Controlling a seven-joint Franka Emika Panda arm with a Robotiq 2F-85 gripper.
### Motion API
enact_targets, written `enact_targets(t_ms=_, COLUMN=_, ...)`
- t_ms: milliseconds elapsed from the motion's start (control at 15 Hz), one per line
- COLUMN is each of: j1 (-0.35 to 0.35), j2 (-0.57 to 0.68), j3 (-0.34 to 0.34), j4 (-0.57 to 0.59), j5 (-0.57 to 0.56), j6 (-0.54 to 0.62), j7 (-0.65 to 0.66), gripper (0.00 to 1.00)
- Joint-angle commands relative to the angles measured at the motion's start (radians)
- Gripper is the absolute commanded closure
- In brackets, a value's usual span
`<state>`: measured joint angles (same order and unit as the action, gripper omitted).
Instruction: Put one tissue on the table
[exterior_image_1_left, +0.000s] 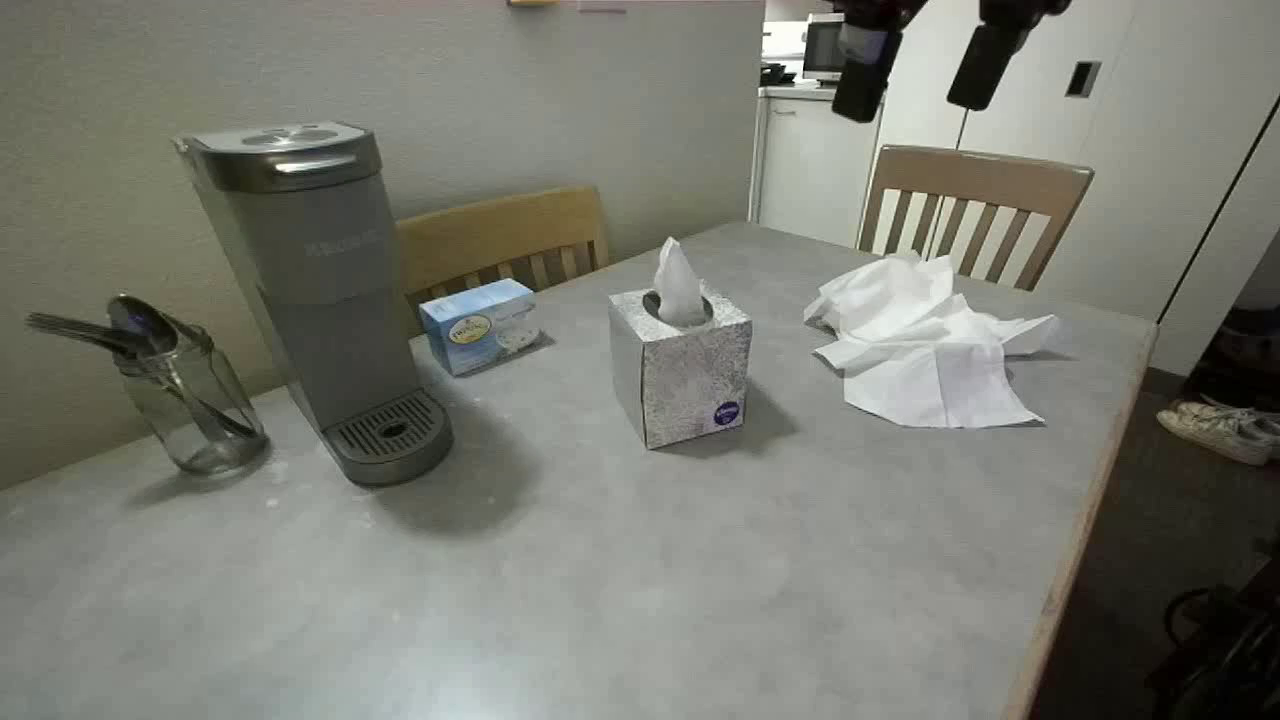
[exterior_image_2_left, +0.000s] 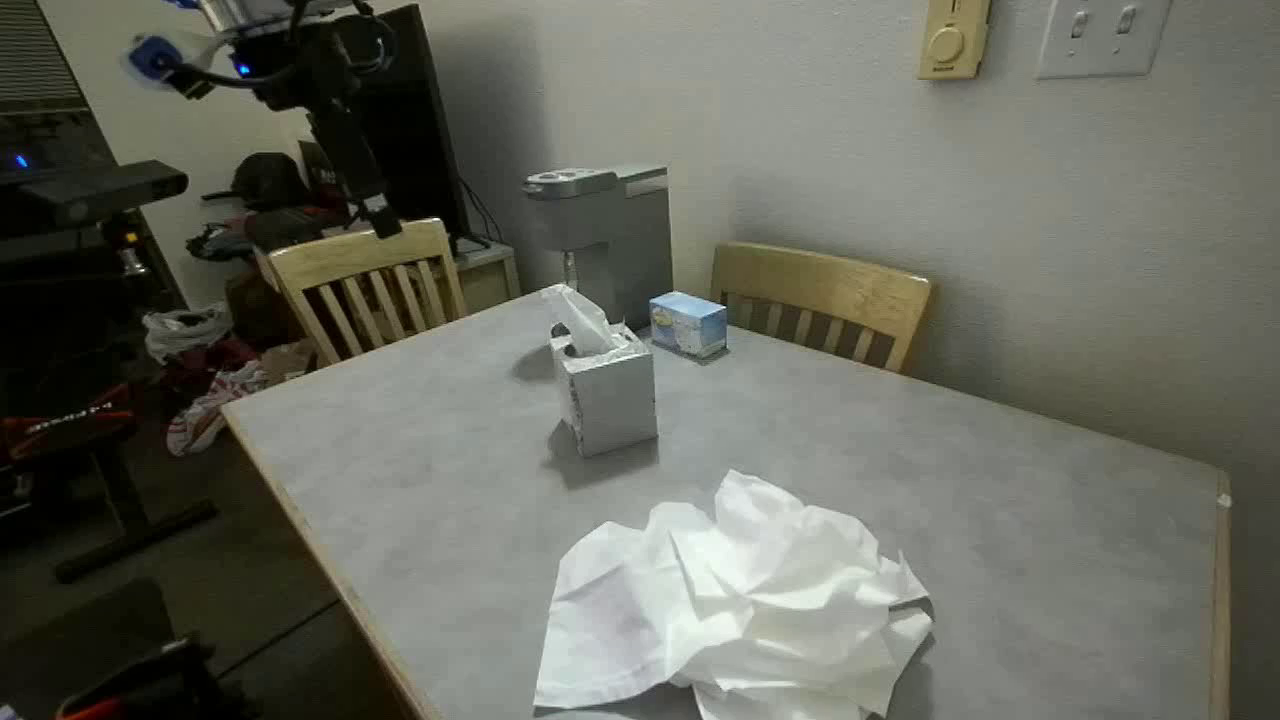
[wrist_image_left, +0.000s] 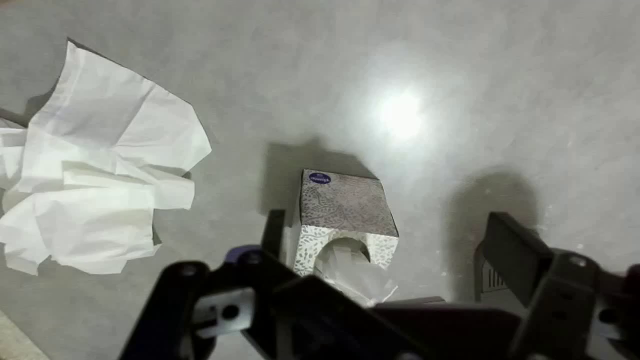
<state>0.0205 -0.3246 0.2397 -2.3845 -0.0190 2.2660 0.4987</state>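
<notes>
A white tissue (exterior_image_1_left: 678, 285) sticks up from the opening of the white-and-purple cube tissue box (exterior_image_1_left: 693, 390). The tissue (exterior_image_2_left: 583, 322) and box (exterior_image_2_left: 610, 405) also show in an exterior view, and the tissue (wrist_image_left: 357, 275) in the wrist view. Crumpled white paper (exterior_image_1_left: 930, 345) lies spread on the grey table (exterior_image_1_left: 600, 600) beside the box; it also shows in the wrist view (wrist_image_left: 100, 170). My gripper (exterior_image_1_left: 915, 90) is open and empty, high above the table. In the wrist view its fingers (wrist_image_left: 390, 242) are wide apart, with the box beyond them, nearer the left finger.
A grey coffee maker (exterior_image_1_left: 335, 270) stands near the wall, with a light-blue pack (exterior_image_1_left: 485, 325) beside it. A glass jar with cutlery (exterior_image_1_left: 200, 410) stands on its other side. Wooden chairs (exterior_image_1_left: 985, 190) stand round the table edges, another by the wall (exterior_image_2_left: 830, 290).
</notes>
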Motion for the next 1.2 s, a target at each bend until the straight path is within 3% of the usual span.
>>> enact_targets(t_ms=0, j1=0.012, j2=0.001, j3=-0.012, j4=0.002, j5=-0.004, j6=-0.003, j7=0.003, gripper=0.00)
enact_targets(t_ms=333, j1=0.001, j2=0.025, j3=-0.008, j4=0.014, j5=-0.030, j6=0.042, j7=0.021, gripper=0.00)
enact_targets(t_ms=867, j1=-0.036, j2=0.192, j3=-0.003, j4=0.152, j5=-0.286, j6=0.192, j7=0.086, gripper=0.00)
enact_targets(t_ms=1133, j1=-0.015, j2=0.310, j3=-0.030, j4=0.264, j5=-0.397, j6=0.213, j7=0.116, gripper=0.00)
